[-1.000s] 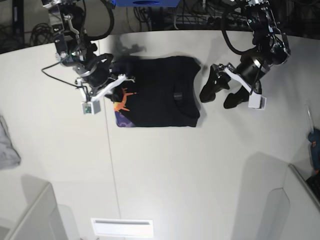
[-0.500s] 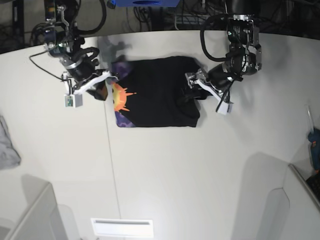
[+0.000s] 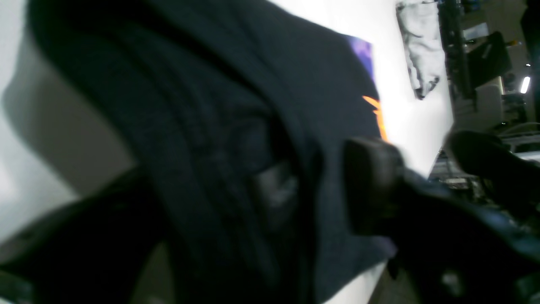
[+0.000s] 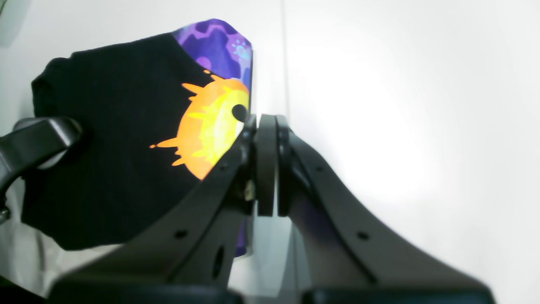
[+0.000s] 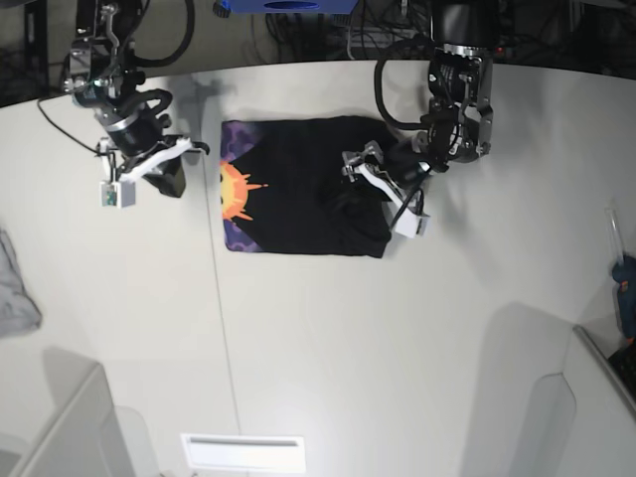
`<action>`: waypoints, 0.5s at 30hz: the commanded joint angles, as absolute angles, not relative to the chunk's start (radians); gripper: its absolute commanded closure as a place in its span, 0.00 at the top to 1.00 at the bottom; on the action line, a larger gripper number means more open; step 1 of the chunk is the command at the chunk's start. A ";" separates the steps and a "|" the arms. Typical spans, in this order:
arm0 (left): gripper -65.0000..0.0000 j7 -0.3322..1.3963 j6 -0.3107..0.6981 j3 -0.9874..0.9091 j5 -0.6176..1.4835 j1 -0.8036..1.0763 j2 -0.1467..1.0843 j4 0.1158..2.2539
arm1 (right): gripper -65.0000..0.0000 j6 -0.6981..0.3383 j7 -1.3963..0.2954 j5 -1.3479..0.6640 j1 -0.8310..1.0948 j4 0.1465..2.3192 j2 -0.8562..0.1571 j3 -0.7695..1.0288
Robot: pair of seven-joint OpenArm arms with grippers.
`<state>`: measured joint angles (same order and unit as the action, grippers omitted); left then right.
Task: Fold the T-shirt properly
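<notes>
While left fingers [image 5: 350,189] straddle T-shirt [image 5: 288,199] hem (bunched), table [image 5: 328,338] lies bare.

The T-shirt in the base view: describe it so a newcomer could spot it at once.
On the white table, near the far edge between the two arms, lies the T-shirt, a black folded rectangle. Its orange-yellow sun print on purple sets it apart from the small grey cloth at the table's left edge.
</notes>
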<state>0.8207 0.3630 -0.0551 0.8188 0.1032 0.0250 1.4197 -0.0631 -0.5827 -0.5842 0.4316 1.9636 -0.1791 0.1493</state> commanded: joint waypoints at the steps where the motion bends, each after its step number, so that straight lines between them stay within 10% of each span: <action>1: 0.54 0.849 0.349 -0.051 0.802 0.108 0.025 1.420 | 0.00 -0.082 -0.559 -0.593 0.427 1.982 -0.186 0.162; 11: 0.00 0.866 0.311 -0.033 0.802 0.087 0.038 1.420 | 0.00 -0.099 -0.559 -0.593 0.427 1.979 -0.186 0.199; 15: 0.00 0.929 0.282 0.064 0.802 0.053 0.105 1.438 | 0.00 -0.099 -0.559 -0.593 0.427 1.975 -0.186 0.199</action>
<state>0.9070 0.2867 0.0635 0.8158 0.0586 0.1043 1.4250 -0.0906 -0.5831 -0.5838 0.4305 1.9617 -0.1787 0.1944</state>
